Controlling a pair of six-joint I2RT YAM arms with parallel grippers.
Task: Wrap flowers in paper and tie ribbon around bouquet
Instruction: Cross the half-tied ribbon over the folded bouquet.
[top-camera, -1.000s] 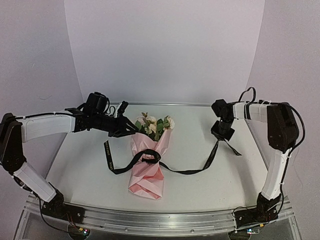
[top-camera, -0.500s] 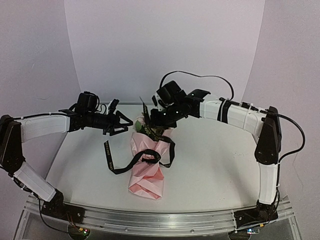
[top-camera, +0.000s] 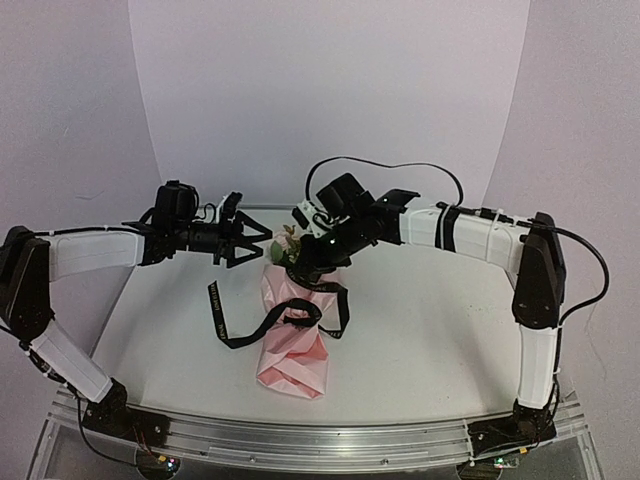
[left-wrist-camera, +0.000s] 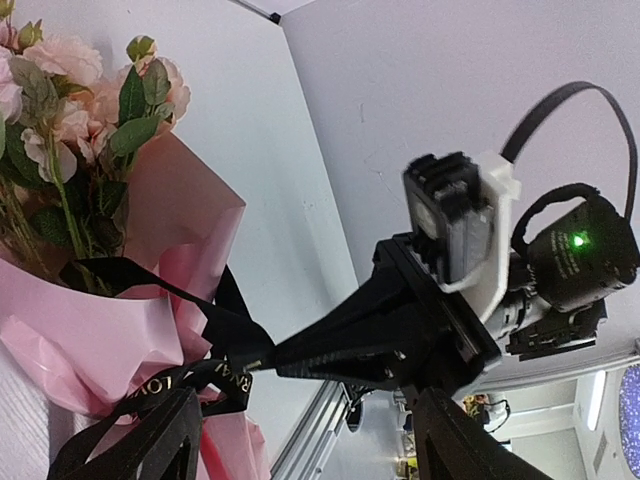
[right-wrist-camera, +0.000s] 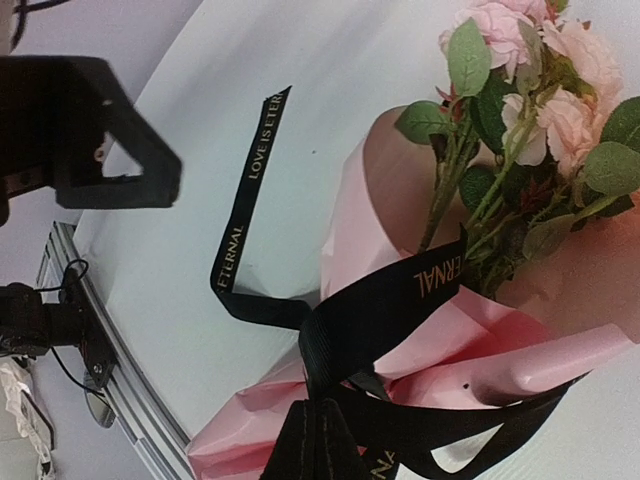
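Backdrop and table: a plain lilac backdrop (top-camera: 330, 100) rose behind the white table (top-camera: 430, 330), with both arms reaching in over it.
Bouquet: the bouquet (top-camera: 293, 345) lay mid-table, its flowers (top-camera: 292, 243) at the far end and the pink paper (top-camera: 292, 372) folded into a cone round the stems.
Ribbon: the black ribbon (top-camera: 214, 310) circled the cone's waist, and its left tail trailed on the table.
Right hand: the right hand (right-wrist-camera: 320, 440) was pressed together on the ribbon's other tail, right beside the flowers.
Left hand: the left hand (top-camera: 260, 247) hung spread just left of the flowers, holding nothing.
Changed: a second earlier the right hand had held that tail stretched out far to the right. It had since swung across to the bouquet's top, slackening the tail into a loop, while the left hand had widened.
Meaning: the wrapping looked done and the tie probably was not. The spread left hand seemed ready to receive the tail.
Hard to tell: whether a knot existed at the waist could not be made out. The paper hid the stems, and the pinched end stuck out from the fingertips towards the flowers in the right wrist view.
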